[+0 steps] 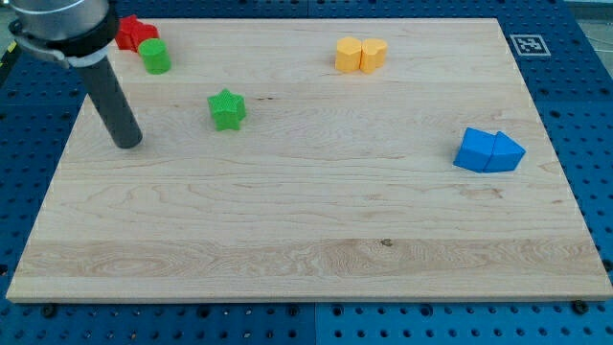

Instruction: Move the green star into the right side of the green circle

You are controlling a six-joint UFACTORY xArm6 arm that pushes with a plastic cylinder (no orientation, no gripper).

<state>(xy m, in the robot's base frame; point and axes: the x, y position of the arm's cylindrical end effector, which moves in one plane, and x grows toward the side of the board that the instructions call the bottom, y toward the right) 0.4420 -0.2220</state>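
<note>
The green star lies on the wooden board in the upper left part of the view. The green circle sits further up and to the left, touching a red block at the board's top left corner. My tip rests on the board to the left of the green star and a little lower, and below the green circle. It touches no block.
Two yellow blocks sit side by side near the top middle. Two blue blocks sit together at the right. The board lies on a blue perforated table, with a marker tag at the top right.
</note>
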